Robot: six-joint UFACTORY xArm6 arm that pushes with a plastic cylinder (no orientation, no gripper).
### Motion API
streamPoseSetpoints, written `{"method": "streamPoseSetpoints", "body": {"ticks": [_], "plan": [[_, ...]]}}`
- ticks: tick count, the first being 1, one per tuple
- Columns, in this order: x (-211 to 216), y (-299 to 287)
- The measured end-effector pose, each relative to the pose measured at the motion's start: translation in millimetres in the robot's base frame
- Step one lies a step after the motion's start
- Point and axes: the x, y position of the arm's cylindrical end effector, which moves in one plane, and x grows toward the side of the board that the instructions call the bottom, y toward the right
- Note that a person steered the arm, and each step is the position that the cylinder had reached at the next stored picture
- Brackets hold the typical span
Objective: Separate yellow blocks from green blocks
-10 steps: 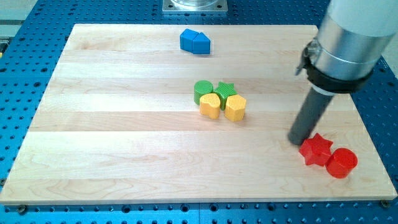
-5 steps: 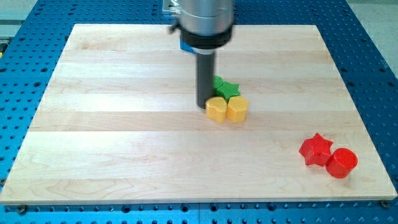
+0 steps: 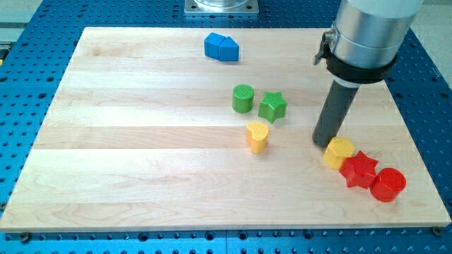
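Observation:
A green cylinder (image 3: pixel 242 98) and a green star (image 3: pixel 272 106) stand side by side near the board's middle. A yellow heart-shaped block (image 3: pixel 258 136) stands just below them, apart from both. A yellow hexagonal block (image 3: pixel 339 152) lies at the view's lower right, touching the red star (image 3: pixel 359 169). My tip (image 3: pixel 324 143) rests on the board just to the upper left of the yellow hexagonal block, at its edge.
A red cylinder (image 3: pixel 388 184) sits right of the red star near the board's right edge. Two blue blocks (image 3: pixel 221 47) stand together at the view's top centre. The wooden board (image 3: pixel 141 162) lies on a blue perforated table.
The yellow hexagonal block has gone from the central cluster to the lower right beside the red star. The green cylinder and star and the yellow heart have shifted apart. My tip moved right.

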Motion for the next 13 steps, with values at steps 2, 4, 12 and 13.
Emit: {"method": "streamPoseSetpoints", "body": {"ticks": [2,4,12,13], "plan": [[29,-105],[54,-202],[-41,-144],[-53,-142]]}}
